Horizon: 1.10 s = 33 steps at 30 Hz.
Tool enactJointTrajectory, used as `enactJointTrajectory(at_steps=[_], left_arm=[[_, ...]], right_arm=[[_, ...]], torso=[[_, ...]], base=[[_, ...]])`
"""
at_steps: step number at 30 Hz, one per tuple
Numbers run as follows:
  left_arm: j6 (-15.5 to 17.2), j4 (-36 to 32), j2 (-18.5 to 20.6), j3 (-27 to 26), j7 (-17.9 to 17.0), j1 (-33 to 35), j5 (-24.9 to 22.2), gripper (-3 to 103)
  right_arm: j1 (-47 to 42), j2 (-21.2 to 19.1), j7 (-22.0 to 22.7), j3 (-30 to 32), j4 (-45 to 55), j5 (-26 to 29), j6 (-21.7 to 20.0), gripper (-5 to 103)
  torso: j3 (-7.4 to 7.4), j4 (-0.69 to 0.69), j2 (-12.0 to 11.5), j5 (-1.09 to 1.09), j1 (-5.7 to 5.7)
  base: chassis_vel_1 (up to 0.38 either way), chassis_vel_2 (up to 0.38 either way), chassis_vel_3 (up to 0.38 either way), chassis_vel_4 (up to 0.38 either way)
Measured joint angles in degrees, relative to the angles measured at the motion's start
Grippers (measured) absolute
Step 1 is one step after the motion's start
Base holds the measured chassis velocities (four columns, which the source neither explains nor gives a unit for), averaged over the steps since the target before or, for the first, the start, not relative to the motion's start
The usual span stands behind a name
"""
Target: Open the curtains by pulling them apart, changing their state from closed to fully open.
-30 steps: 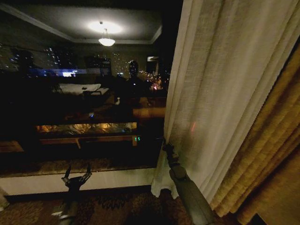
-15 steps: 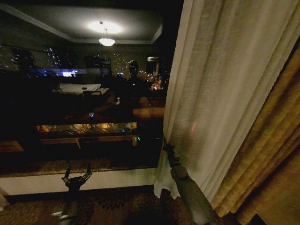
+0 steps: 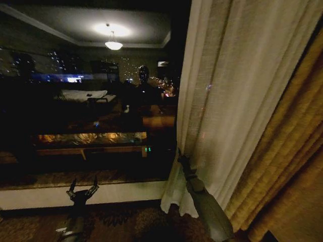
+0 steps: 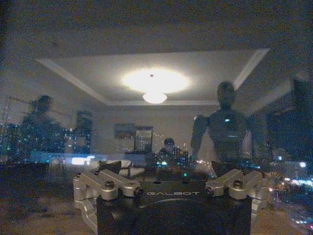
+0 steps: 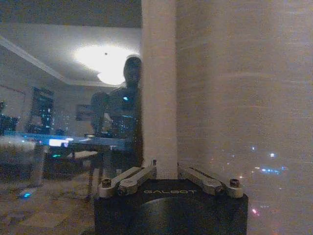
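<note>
One sheer cream curtain [image 3: 227,101] hangs on the right of the dark window, its inner edge running down near the middle of the head view. My right gripper [image 3: 180,157] is raised at that edge, low on the panel. In the right wrist view the fingers [image 5: 142,174] close from both sides on the curtain's hem [image 5: 159,98], so my right gripper [image 5: 166,171] is shut on the curtain. My left gripper [image 3: 82,189] hangs low in front of the windowsill, open and holding nothing. The left wrist view shows its fingers [image 4: 105,183] spread wide.
A thick golden drape [image 3: 287,166] hangs right of the sheer curtain. The bare window glass [image 3: 91,101] reflects the room, a ceiling lamp and the robot. A stone windowsill [image 3: 60,177] over a white wall strip [image 3: 126,192] runs across below. Patterned carpet [image 3: 126,222] covers the floor.
The head view has barely shifted. My right gripper stays clamped on the curtain's edge, and the curtain's lower hem has bunched slightly. The left arm has not moved.
</note>
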Motion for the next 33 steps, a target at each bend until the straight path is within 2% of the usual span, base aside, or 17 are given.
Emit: enactJointTrajectory(at_steps=[7,12,17,20,22,24,27,33], left_arm=[[0.0,0.0,0.0,0.01,0.0,0.0,0.0,100],[0.0,0.0,-0.02,0.02,0.01,0.0,0.0,100],[0.0,0.0,-0.02,0.02,0.02,0.0,0.0,100],[0.0,0.01,0.0,0.0,0.01,0.0,0.0,100],[0.0,0.0,0.01,-0.03,-0.01,0.0,0.0,100],[0.0,0.01,0.01,-0.05,-0.01,0.01,0.0,100],[0.0,0.0,0.0,-0.02,-0.01,0.0,0.0,100],[0.0,0.0,-0.01,0.01,0.0,0.01,0.0,100]], right_arm=[[0.4,-0.06,0.64,-0.06,0.15,0.18,2.24,0],[-0.39,-0.4,-0.68,-0.02,0.73,-3.48,3.87,0],[-1.34,-0.63,-1.98,-0.13,0.72,-4.47,4.18,0],[-1.4,-0.71,-2.13,-0.1,0.09,-4.55,4.17,0],[-1.36,-0.74,-1.83,-0.1,-0.01,-4.65,3.98,0],[-1.22,-0.8,-0.96,-0.1,-0.21,-4.84,3.32,0],[0.73,-1.0,3.54,1.39,-2.98,-5.24,0.7,0],[3.92,-2.21,7.77,3.95,-8.33,-5.41,-0.33,0]], torso=[[0.0,0.0,0.0,-0.01,0.0],[0.0,-0.02,0.0,-0.01,-0.01],[0.0,-0.03,0.0,0.02,0.0],[0.0,0.02,0.0,-0.09,0.0],[0.0,0.04,0.0,-0.07,0.0],[0.0,0.05,0.0,-0.03,0.0],[0.0,0.01,0.0,-0.01,0.0],[0.0,0.0,0.0,-0.01,0.0]], base=[[-0.305,-0.308,0.3,0.31],[-0.258,-0.249,0.226,0.237],[-0.023,-0.062,0.051,0.039],[0.019,0.015,-0.011,-0.009],[0.081,0.057,-0.033,-0.059],[0.071,0.079,-0.063,-0.059],[0.02,-0.001,-0.009,-0.008],[0.0,0.0,0.0,0.0]])
